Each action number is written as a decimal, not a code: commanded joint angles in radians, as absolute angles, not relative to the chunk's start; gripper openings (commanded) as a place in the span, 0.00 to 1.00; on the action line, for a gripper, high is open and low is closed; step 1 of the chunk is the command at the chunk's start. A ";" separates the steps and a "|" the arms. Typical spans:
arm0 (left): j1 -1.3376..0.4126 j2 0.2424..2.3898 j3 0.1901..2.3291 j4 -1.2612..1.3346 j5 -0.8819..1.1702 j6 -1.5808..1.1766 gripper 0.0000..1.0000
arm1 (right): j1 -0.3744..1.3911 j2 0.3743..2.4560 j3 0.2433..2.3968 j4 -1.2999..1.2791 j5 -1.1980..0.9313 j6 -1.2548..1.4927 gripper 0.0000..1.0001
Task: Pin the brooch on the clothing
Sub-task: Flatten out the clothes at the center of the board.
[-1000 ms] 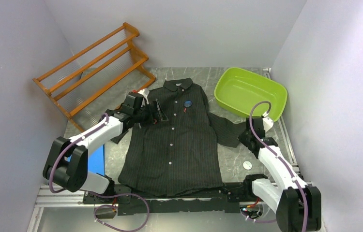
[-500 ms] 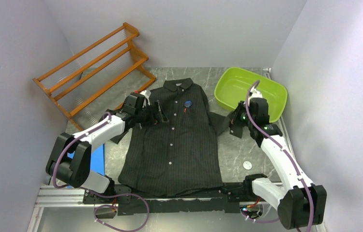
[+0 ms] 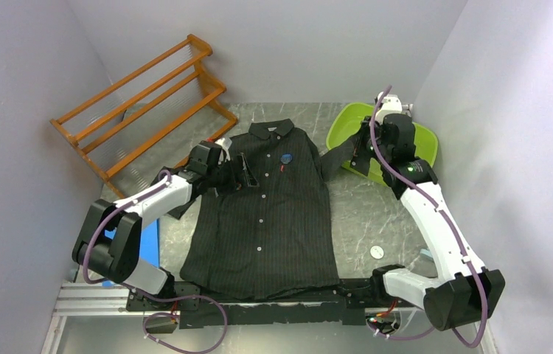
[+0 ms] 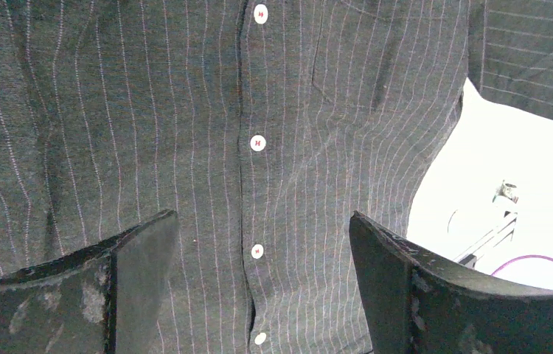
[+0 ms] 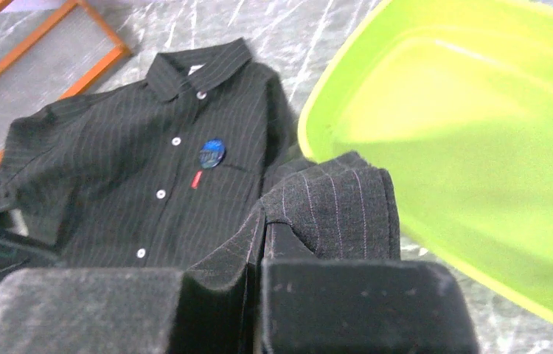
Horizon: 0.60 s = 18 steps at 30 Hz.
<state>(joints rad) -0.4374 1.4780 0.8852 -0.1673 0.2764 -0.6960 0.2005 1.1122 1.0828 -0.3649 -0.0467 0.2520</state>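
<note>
The clothing [image 3: 266, 221], a black pinstriped button-up shirt, lies flat on the table with its collar at the far end. A round blue brooch [image 3: 287, 157] sits on its chest, above a small red mark [image 5: 195, 179]. My right gripper [image 3: 363, 145] is shut on the shirt's right sleeve [image 5: 332, 203] and holds it lifted off the table beside the green basin. Over the left side of the shirt's chest, my left gripper [image 3: 240, 171] stands open. In the left wrist view its jaws stand wide apart above the button placket [image 4: 257, 143], with nothing between them.
A lime-green basin [image 3: 347, 129] stands at the back right, just behind the right gripper. A wooden rack [image 3: 141, 103] leans at the back left. A small pale disc [image 3: 377, 252] lies on the table to the right of the shirt. A blue item [image 3: 147, 243] lies by the left arm.
My right arm has swung up and back from the table's right side to the basin, drawing the pinched sleeve up with it. The left gripper has hardly moved.
</note>
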 commanded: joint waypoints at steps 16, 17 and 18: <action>-0.440 1.492 0.908 -0.133 0.313 -0.698 0.89 | 0.188 1.114 1.308 -0.363 0.292 0.171 0.00; -0.440 1.490 0.908 -0.134 0.312 -0.698 0.89 | 0.184 1.118 1.314 -0.369 0.315 0.184 0.00; -0.440 1.488 0.907 -0.134 0.311 -0.698 0.89 | 0.177 1.124 1.321 -0.374 0.332 0.197 0.00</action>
